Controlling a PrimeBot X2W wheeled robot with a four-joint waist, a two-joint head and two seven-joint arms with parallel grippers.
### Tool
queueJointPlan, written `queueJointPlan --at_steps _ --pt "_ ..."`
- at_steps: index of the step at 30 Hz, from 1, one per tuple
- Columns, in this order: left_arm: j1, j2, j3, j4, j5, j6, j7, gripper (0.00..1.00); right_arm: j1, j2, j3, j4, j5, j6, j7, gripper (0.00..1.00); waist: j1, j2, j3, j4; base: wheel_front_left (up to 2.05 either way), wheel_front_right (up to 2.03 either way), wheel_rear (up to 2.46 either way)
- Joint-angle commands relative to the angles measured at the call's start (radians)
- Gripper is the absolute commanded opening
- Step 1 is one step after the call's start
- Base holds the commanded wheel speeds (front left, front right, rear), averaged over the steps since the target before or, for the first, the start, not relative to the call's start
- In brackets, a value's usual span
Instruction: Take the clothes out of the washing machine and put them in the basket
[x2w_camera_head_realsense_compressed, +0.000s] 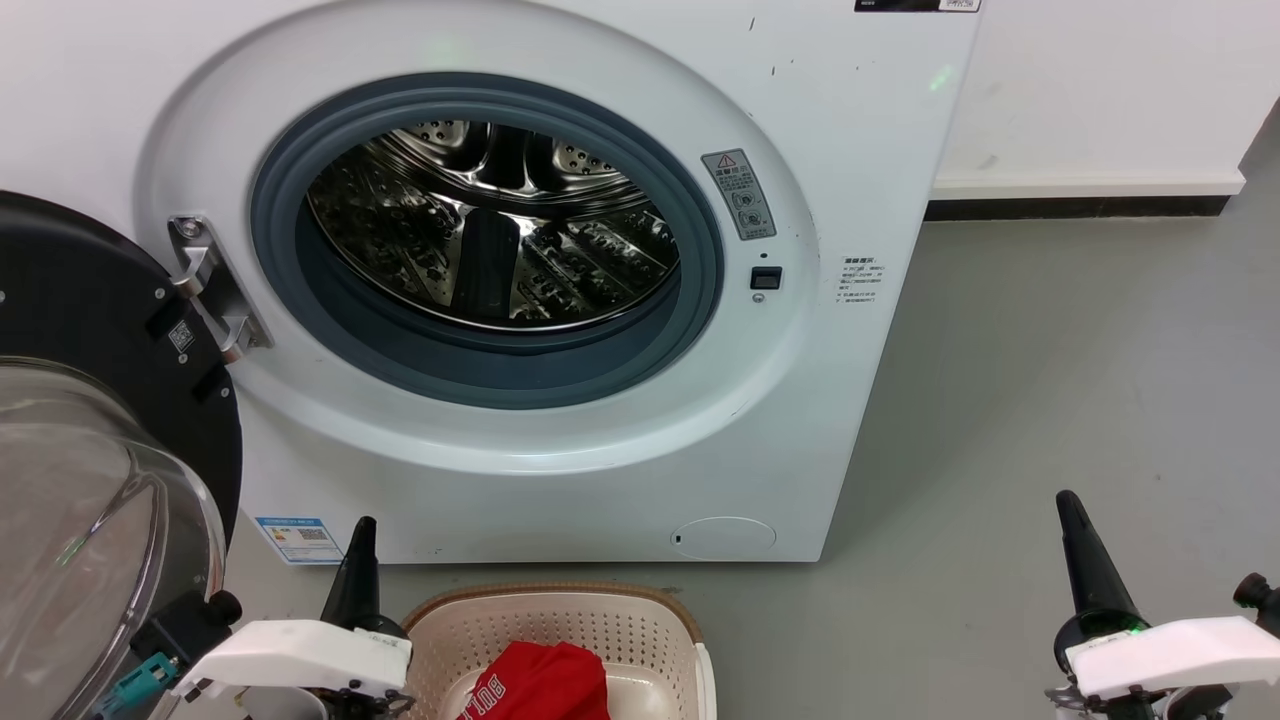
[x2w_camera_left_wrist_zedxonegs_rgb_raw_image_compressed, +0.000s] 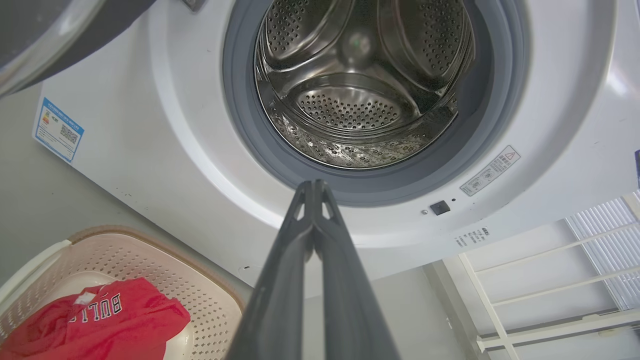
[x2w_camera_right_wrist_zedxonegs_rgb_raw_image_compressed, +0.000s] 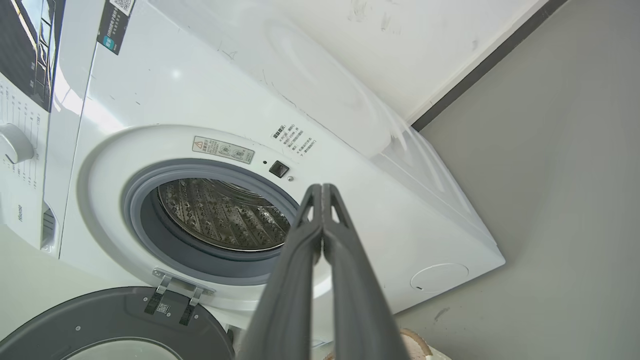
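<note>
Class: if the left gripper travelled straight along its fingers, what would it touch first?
Probably the lower part of the grey rubber ring of the washing machine. The left gripper points at it, though depth is unclear.

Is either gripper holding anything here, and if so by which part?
Nothing is held: the left gripper and right gripper are shut and empty; the red garment lies in the basket.

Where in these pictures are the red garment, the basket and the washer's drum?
red garment (x2w_camera_left_wrist_zedxonegs_rgb_raw_image_compressed: 100, 310): left wrist view, on its lettered fold.
basket (x2w_camera_head_realsense_compressed: 560, 590): head view, on its brown back rim.
drum (x2w_camera_head_realsense_compressed: 600, 250): head view, on its perforated steel wall.
</note>
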Motion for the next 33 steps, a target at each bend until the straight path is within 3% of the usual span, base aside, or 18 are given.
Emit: queueJointPlan --at_steps 1,33 --pt "-0.028 0.000 0.007 -0.007 -0.023 -0.006 0.005 0.00 -0.027 -0.008 -0.002 -0.003 0.023 0.000 0.003 0.00 -0.0001 -0.0001 0.000 0.000 0.00 0.00 0.00" --pt "-0.058 -0.011 0.058 0.020 -0.357 -0.051 0.091 0.00 -0.083 -0.007 -0.017 0.065 0.365 0.000 0.061 0.00 -0.0001 -0.0001 0.005 0.009 0.00 0.00 0.00"
